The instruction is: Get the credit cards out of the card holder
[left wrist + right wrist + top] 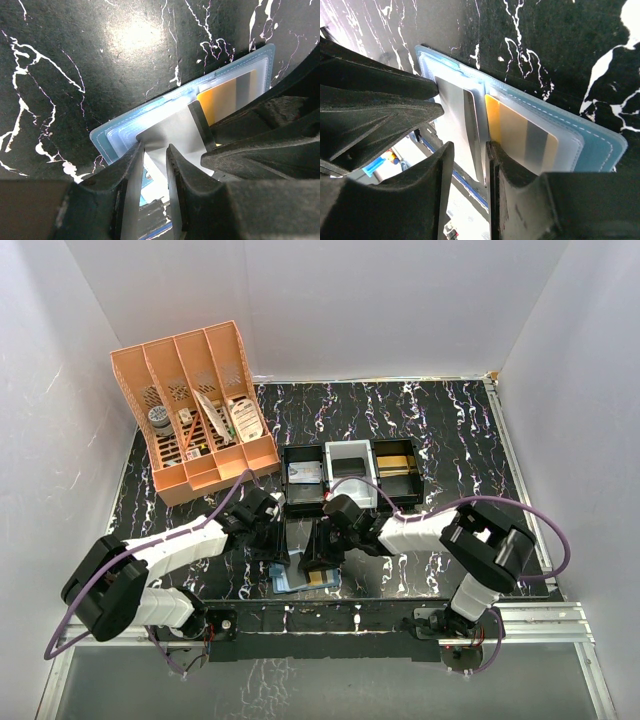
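Note:
The card holder (300, 583) lies open on the black marble table near the front edge, teal-blue outside (107, 137), also seen from the right wrist (600, 142). A shiny silver-grey credit card (172, 127) sticks partly out of its middle pocket (452, 100). A yellow card with a grey stripe (220, 102) sits in a clear pocket (515, 130). My left gripper (154, 150) is down over the silver card, jaws a narrow gap apart, at the holder's left side (278, 552). My right gripper (469, 147) stands beside it (318, 558), jaws narrowly apart over the same card, one finger at the yellow card's edge.
An orange divided organizer (195, 415) stands at the back left. A black tray (303, 480), a white tray (350, 472) and another black tray (397, 470) sit in a row just behind the grippers. The two grippers crowd each other (270, 135).

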